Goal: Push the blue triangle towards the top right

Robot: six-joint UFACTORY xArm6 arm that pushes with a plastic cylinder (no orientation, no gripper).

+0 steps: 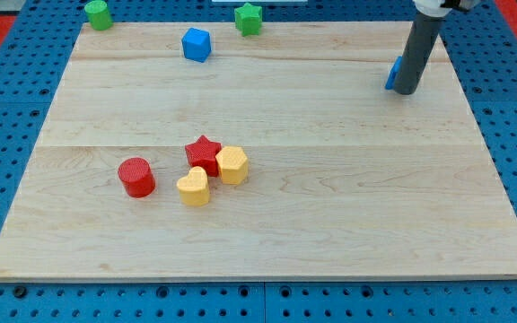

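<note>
The blue triangle (391, 74) lies near the board's top right, mostly hidden behind my rod; only a blue sliver shows at the rod's left side. My tip (406, 91) rests on the board right against it, on its right and slightly below. The dark rod rises up and out of the view's top.
A blue cube (196, 44) sits at the top centre-left. A green cylinder (98, 14) and a green star (249, 18) stand at the top edge. A red star (204, 154), yellow hexagon (232, 165), yellow heart (194, 187) and red cylinder (136, 177) cluster at lower centre-left.
</note>
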